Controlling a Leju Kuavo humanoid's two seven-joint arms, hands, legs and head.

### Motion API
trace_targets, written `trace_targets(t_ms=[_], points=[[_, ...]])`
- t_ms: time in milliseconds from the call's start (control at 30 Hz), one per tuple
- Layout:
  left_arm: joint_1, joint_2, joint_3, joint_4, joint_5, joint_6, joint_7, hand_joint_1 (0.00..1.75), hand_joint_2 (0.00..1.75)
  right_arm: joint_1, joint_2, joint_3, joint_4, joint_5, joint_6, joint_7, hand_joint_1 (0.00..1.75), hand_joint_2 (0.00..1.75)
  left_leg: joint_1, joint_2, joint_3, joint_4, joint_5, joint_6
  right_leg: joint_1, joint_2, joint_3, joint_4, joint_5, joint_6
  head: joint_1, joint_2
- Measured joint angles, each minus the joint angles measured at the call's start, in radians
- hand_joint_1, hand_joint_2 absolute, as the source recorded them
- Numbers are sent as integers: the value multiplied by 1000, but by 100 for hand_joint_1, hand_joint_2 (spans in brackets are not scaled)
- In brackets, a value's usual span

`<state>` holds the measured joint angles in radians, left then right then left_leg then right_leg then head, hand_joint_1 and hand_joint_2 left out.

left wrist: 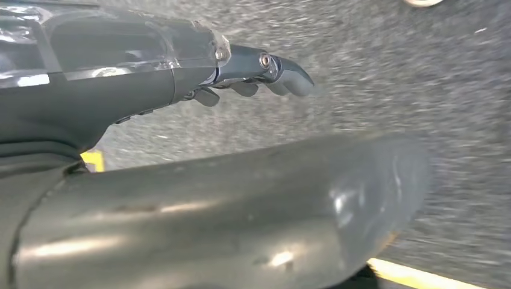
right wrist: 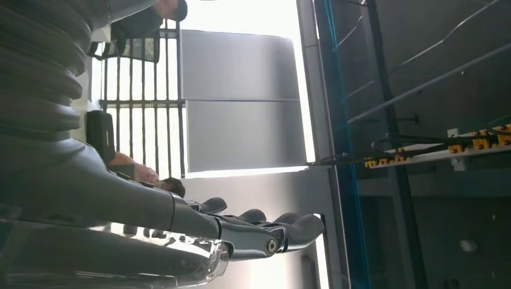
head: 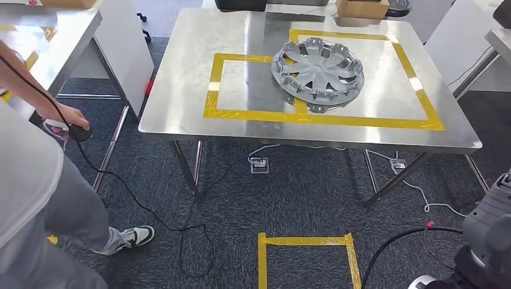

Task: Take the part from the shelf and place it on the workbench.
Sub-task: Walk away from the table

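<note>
The part, a silver wheel cover (head: pixel 317 72), lies flat on the steel workbench (head: pixel 181 90), straddling the inner edge of two yellow tape rectangles. My left hand (left wrist: pixel 181 90) hangs over dark carpet, its fingers (left wrist: pixel 283 75) stretched out and holding nothing. My right hand (right wrist: pixel 181 223) also holds nothing, with its fingers (right wrist: pixel 289 232) extended and slightly apart in front of a bright window. In the head view part of my right arm (head: pixel 491 223) shows at the lower right, well short of the workbench.
A person (head: pixel 36 198) stands close on the left, holding a black device (head: pixel 77 131) on a cable that trails across the floor. A yellow tape square (head: pixel 307 259) marks the carpet. A cardboard box (head: pixel 361 8) sits at the workbench's far edge. A second table (head: pixel 54 30) is at the left.
</note>
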<state>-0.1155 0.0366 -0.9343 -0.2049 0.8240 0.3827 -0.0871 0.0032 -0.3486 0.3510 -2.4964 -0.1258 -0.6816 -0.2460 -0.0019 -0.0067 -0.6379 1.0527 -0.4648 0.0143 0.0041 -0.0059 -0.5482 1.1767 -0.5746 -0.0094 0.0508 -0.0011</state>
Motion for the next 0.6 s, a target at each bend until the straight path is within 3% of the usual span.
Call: trace_targets(t_ms=[33, 100, 167, 200, 233, 333, 367, 400, 433, 467, 500, 533, 600], points=[[0, -3, -6, 0, -5, -4, 10, 0, 0, 5, -2, -1, -1, 6, -1, 0, 0, 175, -3, -2, -7, 0, 10, -1, 10, -1, 56, -81, 2, -17, -1, 0], [0, -9, -14, 0, -12, -8, 21, 0, 0, 16, -6, -4, -1, 13, -1, 1, 0, 175, -2, -3, -12, -5, 31, -7, 26, -2, 122, -188, -8, -32, -4, 0], [1, -11, -21, 0, -14, -11, 25, 0, 0, 25, -8, -6, -1, 15, -1, 2, 0, 175, 2, -3, -15, -11, 48, -17, 29, -4, 126, -215, 7, -29, 0, 0], [1, -11, -25, 0, -14, -11, 26, 0, 0, 29, -9, -6, -1, 16, -1, 2, 0, 175, 3, -2, -19, -8, 40, -21, 27, -6, 120, -223, 22, -30, 2, 0], [2, -11, -28, 0, -14, -11, 27, 0, 0, 31, -9, -6, 0, 18, -1, 4, 0, 175, 3, -1, -26, 10, 11, -25, 24, -7, 111, -230, 38, -32, 0, 0], [2, -10, -37, 0, -10, -10, 24, 0, 0, 45, -8, -7, 0, 24, -1, 13, 0, 175, 7, 3, -53, 153, -141, -37, 19, -9, 62, -234, 81, -32, -15, 0], [2, -10, -39, 0, -8, -10, 23, 0, 0, 51, -7, -7, 0, 28, -1, 18, 0, 175, 10, 4, -56, 206, -164, -42, 18, -9, 44, -231, 94, -29, -19, 0], [2, -10, -39, 0, -7, -10, 22, 0, 0, 57, -7, -7, 0, 33, -1, 25, 0, 175, 12, 4, -50, 241, -157, -47, 17, -9, 24, -226, 106, -27, -21, 0], [2, -10, -40, 0, -7, -10, 21, 0, 0, 61, -6, -7, 0, 38, -1, 32, 0, 175, 15, 5, -33, 251, -130, -52, 14, -9, 2, -219, 117, -22, -24, 0], [2, -11, -40, 0, -6, -10, 21, 0, 0, 65, -6, -7, 0, 42, -1, 38, 0, 175, 18, 7, 0, 229, -95, -58, 10, -9, -21, -208, 127, -17, -26, 0], [2, -12, -40, 0, -6, -10, 21, 0, 0, 69, -6, -7, 0, 47, -1, 45, 0, 175, 22, 7, 46, 177, -78, -64, 7, -9, -42, -194, 134, -11, -31, 0], [1, -14, -40, 0, -5, -10, 20, 0, 0, 72, -6, -8, 0, 53, -1, 51, 0, 175, 25, 7, 100, 109, -83, -69, 6, -8, -61, -177, 138, -5, -37, 0], [-1, -19, -40, -1, -3, -11, 19, 0, 0, 78, -6, -13, 0, 74, -1, 70, 0, 175, 25, 4, 171, 1, -129, -59, 7, -7, -84, -150, 146, 6, -45, 0]])
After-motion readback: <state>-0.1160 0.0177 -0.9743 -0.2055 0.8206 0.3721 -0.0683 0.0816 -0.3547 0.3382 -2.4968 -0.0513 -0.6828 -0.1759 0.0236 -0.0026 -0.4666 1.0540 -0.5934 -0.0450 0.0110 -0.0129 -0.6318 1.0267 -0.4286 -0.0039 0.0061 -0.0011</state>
